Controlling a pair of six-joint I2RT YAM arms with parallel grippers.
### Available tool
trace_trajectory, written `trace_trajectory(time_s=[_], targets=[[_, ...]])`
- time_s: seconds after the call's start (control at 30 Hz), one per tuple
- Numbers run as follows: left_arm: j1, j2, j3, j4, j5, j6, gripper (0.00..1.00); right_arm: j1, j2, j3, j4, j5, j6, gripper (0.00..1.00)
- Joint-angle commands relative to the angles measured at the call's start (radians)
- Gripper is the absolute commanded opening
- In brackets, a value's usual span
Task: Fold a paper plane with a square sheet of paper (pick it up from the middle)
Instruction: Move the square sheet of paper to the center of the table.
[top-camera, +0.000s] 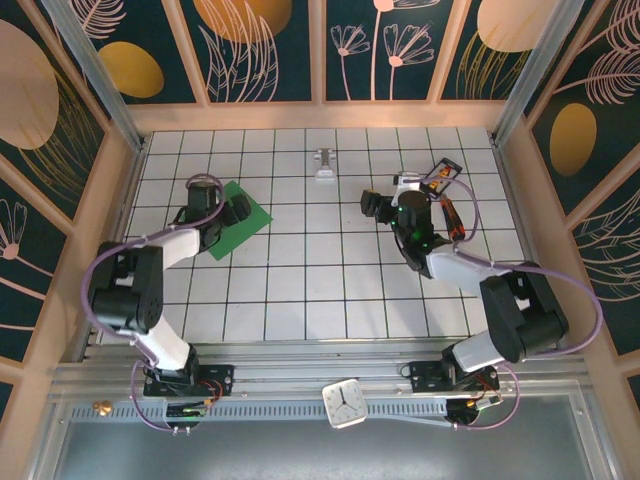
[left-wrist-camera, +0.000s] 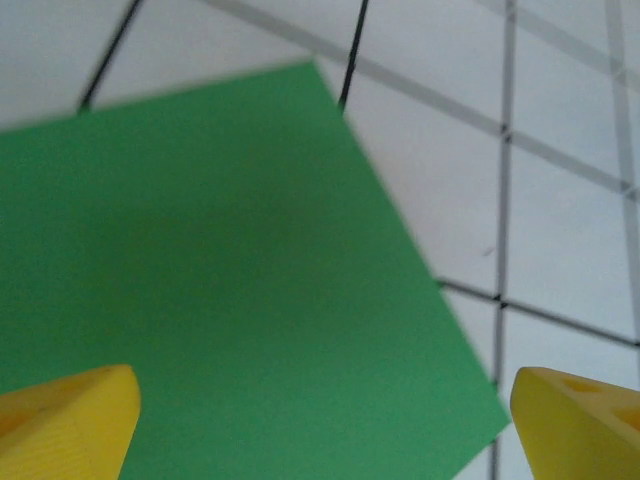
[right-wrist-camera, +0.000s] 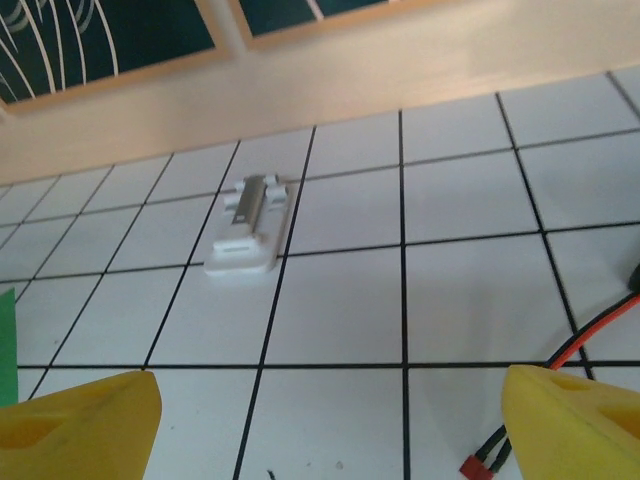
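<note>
Left wrist view: my left gripper hangs wide open, empty, over the green sheet; right gripper likewise open and empty, but over bare tiles. Pickup stage, I reckon: next, pinch its middle.

Top looks down from six o'clock; left wrist hangs close over the square sheet of paper; right wrist faces twelve, sharing top's white clip.

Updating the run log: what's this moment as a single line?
left gripper: open above square sheet of paper | right gripper: open, empty | fold: not started
</note>
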Motion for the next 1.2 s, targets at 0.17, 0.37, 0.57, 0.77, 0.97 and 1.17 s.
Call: trace_trajectory(time_s=[0.17,0.37,0.57,0.77,0.97,1.17], targets=[[-0.004,0.172,0.125,-0.182,-0.003,0.039,0.93,0.002,-0.022,-0.016,-0.051,-0.036,0.041,0.89],[-0.057,0.254,0.213,-0.261,-0.032,0.124,0.88,-0.003,-0.064,-0.05,-0.062,-0.009,0.04,0.89],[-0.19,0.343,0.313,-0.407,0.0,0.265,0.84,-0.058,-0.113,-0.064,-0.099,-0.028,0.056,0.89],[-0.382,0.406,0.42,-0.533,0.039,0.449,0.73,-0.179,-0.205,-0.093,-0.137,-0.091,0.086,0.9],[-0.478,0.329,0.477,-0.461,-0.004,0.467,0.76,-0.228,-0.274,-0.118,-0.179,-0.123,0.103,0.9],[-0.477,0.177,0.348,-0.383,-0.066,-0.005,0.85,-0.168,-0.257,-0.157,-0.195,-0.223,0.196,0.88]])
